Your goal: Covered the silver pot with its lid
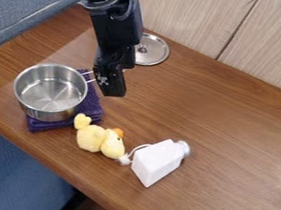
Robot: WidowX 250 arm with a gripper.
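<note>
The black gripper [113, 88] hangs over the table at upper left, just right of the pot's handle. It holds nothing. The silver pot [48, 92] stands uncovered on a folded purple cloth at the left, its handle pointing up and right toward the gripper. Its round silver lid [153, 51] lies flat on the table near the back wall, knob up, partly hidden behind the arm, apart from the pot.
A yellow plush duck [99, 140] lies right of the purple cloth [91, 106]. Beside the duck is a white bottle-shaped object [156, 162] with a silvery cap. The wooden table [242, 159] meets a pale wood panel at the back; blue seats flank its left side.
</note>
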